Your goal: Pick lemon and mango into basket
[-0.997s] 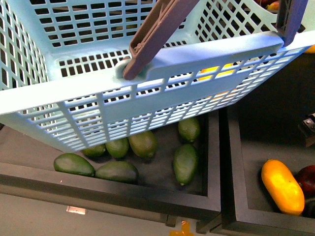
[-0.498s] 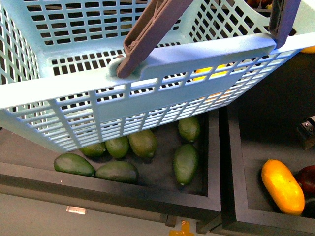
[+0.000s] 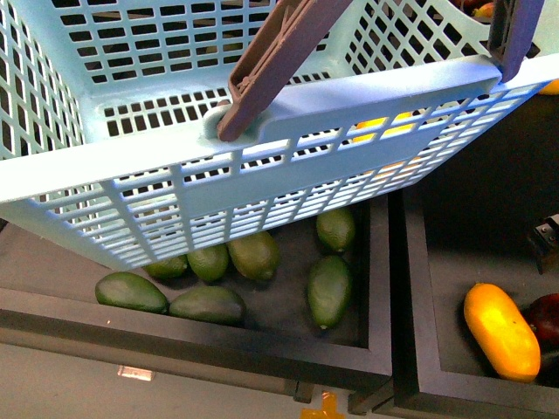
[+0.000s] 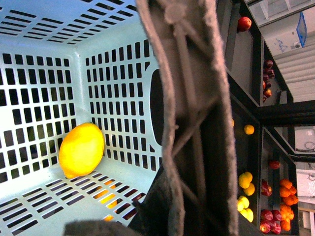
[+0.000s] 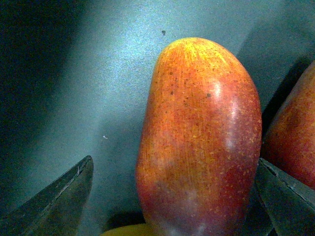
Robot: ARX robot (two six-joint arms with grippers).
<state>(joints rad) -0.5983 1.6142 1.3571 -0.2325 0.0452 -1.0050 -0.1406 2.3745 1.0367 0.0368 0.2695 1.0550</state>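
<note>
Basket: we see a light aqua plastic basket with slotted sides (image 3: 393,92) raised off the bins and tilted. It fills the front view from nine o'clock across to two o'clock.
Handle: one brown hinged plastic handle (image 3: 271,61) rises from its pivot on the near rim toward twelve o'clock. A second brown handle shows at one o'clock. The left wrist view shows a handle (image 4: 197,123) close up.
Bins: black walled compartments (image 3: 380,288) lie under the basket, with a divider between the six o'clock bin and the four o'clock bin.
Mango: the elongated red-to-orange smooth mango (image 5: 197,137) lies on a dark bin floor. A second reddish fruit (image 5: 295,142) is just beside it.
Green fruits: several dark green oval fruits (image 3: 329,291) lie in the six o'clock bin, partly under the basket.
Yellow fruit: a long orange-yellow fruit (image 3: 501,332) lies at four o'clock, with a dark red fruit (image 3: 546,316) just beside it.
Lemon: the small bright yellow oval lemon (image 4: 81,150) rests inside the basket on the slotted base, near a corner.
Right fingers: the dark right fingers (image 5: 54,201) are spread wide on either side of the mango. We cannot tell whether they touch it.
Left fingers: they are closed on the basket handle.
</note>
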